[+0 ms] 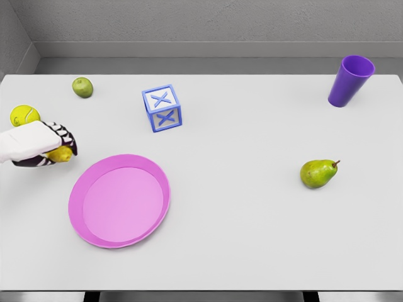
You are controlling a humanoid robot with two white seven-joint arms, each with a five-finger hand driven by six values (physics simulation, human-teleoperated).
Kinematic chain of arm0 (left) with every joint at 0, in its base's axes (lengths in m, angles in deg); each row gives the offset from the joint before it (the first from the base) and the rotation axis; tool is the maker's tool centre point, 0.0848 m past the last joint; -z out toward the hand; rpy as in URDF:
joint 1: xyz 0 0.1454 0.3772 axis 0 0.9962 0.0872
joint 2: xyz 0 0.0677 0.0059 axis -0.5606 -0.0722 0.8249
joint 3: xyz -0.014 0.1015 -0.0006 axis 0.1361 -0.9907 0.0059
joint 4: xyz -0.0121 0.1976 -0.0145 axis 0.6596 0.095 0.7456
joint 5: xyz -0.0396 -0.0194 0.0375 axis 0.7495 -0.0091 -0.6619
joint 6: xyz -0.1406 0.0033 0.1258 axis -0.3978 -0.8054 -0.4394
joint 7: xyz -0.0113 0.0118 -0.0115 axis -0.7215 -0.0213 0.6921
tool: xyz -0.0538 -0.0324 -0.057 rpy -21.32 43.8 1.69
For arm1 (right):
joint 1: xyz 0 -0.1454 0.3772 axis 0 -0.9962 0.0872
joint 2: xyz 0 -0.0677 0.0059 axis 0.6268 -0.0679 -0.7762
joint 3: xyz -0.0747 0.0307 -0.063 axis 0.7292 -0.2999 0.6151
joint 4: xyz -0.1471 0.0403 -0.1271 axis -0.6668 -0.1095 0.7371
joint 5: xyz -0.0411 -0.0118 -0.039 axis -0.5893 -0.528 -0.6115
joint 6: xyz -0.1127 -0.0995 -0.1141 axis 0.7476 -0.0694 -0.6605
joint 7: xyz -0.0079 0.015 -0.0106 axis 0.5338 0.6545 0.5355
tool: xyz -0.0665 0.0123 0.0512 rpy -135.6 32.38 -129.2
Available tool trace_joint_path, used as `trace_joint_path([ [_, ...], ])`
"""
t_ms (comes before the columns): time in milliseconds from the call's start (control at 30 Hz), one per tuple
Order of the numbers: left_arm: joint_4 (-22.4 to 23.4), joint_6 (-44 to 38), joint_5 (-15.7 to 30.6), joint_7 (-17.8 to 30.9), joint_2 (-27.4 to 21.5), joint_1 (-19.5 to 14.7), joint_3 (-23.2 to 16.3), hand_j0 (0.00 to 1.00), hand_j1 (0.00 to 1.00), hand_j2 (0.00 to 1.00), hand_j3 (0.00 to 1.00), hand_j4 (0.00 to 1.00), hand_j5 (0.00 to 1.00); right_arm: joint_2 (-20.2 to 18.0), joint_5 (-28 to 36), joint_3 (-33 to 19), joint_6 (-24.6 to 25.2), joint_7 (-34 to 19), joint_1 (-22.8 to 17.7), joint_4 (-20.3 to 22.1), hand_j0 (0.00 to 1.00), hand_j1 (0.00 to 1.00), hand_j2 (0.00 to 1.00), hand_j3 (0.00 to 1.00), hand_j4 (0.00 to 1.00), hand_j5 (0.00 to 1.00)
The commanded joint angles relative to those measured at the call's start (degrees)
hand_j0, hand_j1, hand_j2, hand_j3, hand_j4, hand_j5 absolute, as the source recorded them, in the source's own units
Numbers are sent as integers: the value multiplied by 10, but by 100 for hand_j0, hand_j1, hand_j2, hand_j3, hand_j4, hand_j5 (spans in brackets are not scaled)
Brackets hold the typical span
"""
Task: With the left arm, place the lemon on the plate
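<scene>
The left hand (45, 146) enters from the left edge of the table (252, 239), fingers curled down over the lemon (61, 155), of which only a small yellow end shows beneath the fingertips. The grip appears closed on the fruit; whether the lemon is lifted or resting on the surface cannot be told from the head view. The lemon sits just left of and slightly above the rim of the pink plate (119, 200), near but not over it. The right hand is not in view. In my judgement the step in hand is the carry: the hand should rise enough to clear the plate's raised rim, travel right and toward the near edge, and release only when the lemon is over the flat centre, low enough that the fruit does not roll out. Since so little of the lemon shows, the hold may be off-centre; a slow move is advisable. The lemon looks small, bright yellow and smooth, with a tapered end protruding, a shape likely to roll. A yellow-green tennis ball (24, 115) lies just behind the hand and should not be disturbed. A green lime (82, 87), a blue letter block (163, 108), a purple cup (350, 80) and a pear (318, 173) stand well apart.
</scene>
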Motion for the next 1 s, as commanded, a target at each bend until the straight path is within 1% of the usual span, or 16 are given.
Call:
trace_joint_path([
  [0, -11, -1, 22, 0, -1, 1, 0, 53, 53, 53, 53, 53, 53, 0, 0, 1, 0, 0, 0, 0, 100, 100, 100, 100, 100, 100],
  [33, -15, -1, 23, -1, -1, 1, -1, 53, 53, 53, 53, 53, 53, 0, 0, 0, 0, 0, 0, 0, 100, 100, 100, 100, 100, 100],
  [100, -38, -1, 36, -1, -5, 5, -2, 53, 53, 53, 53, 53, 53, 0, 0, 0, 0, 0, 0, 0, 100, 100, 100, 100, 100, 100],
  [300, -51, -1, 38, -1, -5, 12, -10, 53, 53, 53, 53, 53, 53, 0, 0, 0, 0, 0, 0, 0, 100, 100, 100, 100, 100, 100],
  [333, -59, -1, 38, -1, -5, 20, -11, 53, 53, 53, 53, 53, 53, 0, 0, 0, 0, 0, 0, 0, 100, 100, 100, 100, 100, 100],
  [400, -73, -1, 38, 0, -4, 24, -25, 53, 53, 53, 53, 53, 53, 0, 0, 0, 0, 0, 0, 0, 100, 100, 100, 100, 100, 100],
  [700, -96, -1, 53, 0, -5, 24, -27, 53, 53, 53, 53, 53, 53, 0, 0, 0, 0, 0, 0, 0, 100, 100, 100, 100, 100, 100],
  [833, -103, -1, 53, 0, -4, 23, -36, 53, 53, 53, 53, 53, 53, 0, 0, 1, 0, 0, 0, 0, 100, 100, 100, 100, 100, 100],
  [900, -111, -1, 53, 0, -1, 23, -51, 53, 53, 53, 53, 53, 53, 0, 0, 0, 0, 0, 0, 0, 100, 100, 100, 100, 100, 100],
  [967, -114, -1, 53, 0, -1, 23, -52, 53, 53, 53, 53, 53, 53, 0, 0, 0, 0, 0, 0, 0, 100, 100, 100, 100, 100, 100],
])
